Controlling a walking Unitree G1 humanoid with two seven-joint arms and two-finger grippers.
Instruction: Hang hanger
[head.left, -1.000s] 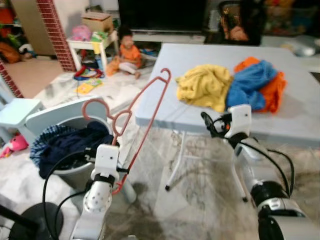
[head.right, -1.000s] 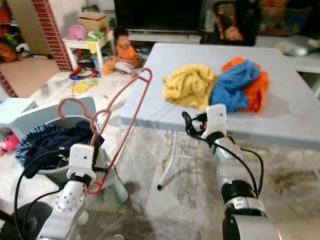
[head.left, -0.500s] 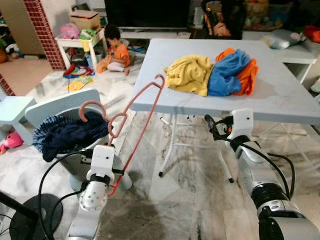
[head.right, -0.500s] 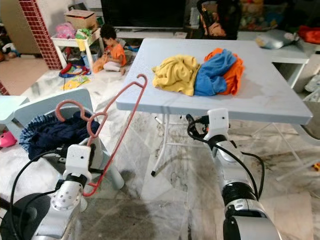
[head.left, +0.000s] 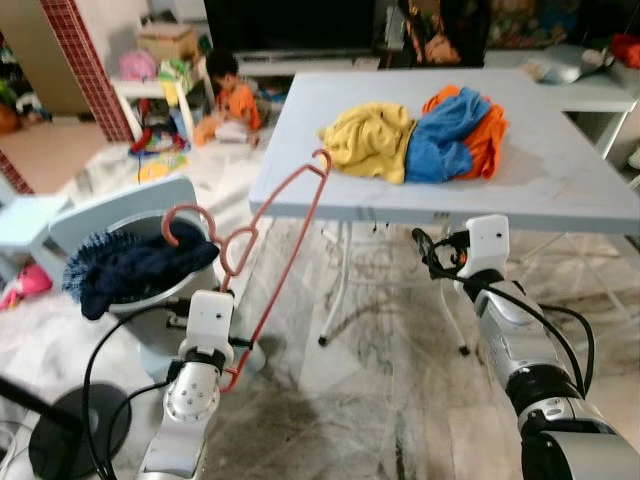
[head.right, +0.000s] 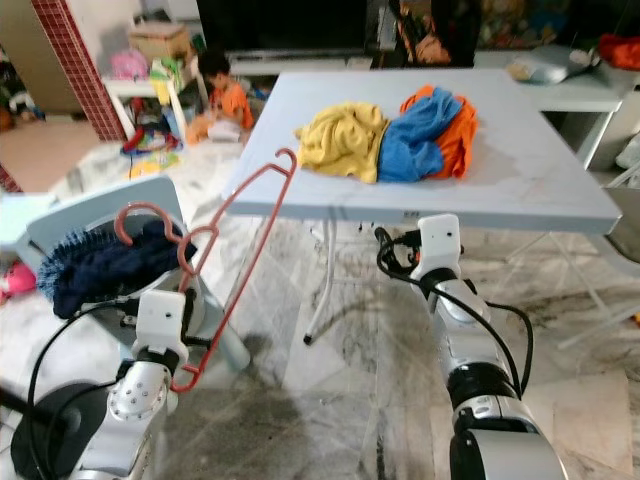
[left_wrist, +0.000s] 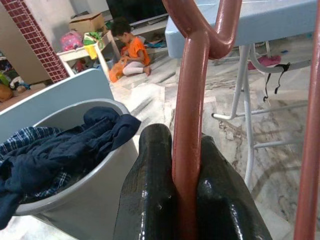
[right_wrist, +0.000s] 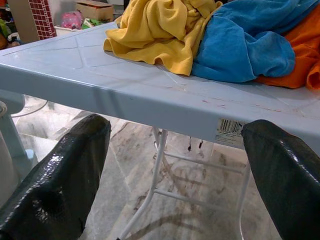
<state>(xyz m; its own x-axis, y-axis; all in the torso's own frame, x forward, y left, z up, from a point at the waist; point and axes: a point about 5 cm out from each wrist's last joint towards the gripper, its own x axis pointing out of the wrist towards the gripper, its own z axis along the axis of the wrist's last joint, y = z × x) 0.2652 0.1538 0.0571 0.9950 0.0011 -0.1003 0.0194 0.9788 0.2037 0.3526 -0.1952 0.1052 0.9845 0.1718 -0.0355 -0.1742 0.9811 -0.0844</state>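
Pink plastic clothes hanger (head.left: 270, 240) is pinched tight in your left gripper (left_wrist: 186, 200), both black fingers (left_wrist: 147, 195) squeezed on its shoulder arm (hook end sticking up above the jaws). Your right gripper (right_wrist: 175, 170) is spread wide with nothing between its jaws, the pale blue folding table (right_wrist: 75, 70) edge just past them, yellow cloth (right_wrist: 160, 30) on top.

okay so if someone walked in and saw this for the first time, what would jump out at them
Probably the red hanger, held up by the left gripper, whose fingers are shut on its shoulder arm. Next, the heap of yellow, blue and orange clothes on the pale blue table, with the open right gripper just below its near edge.
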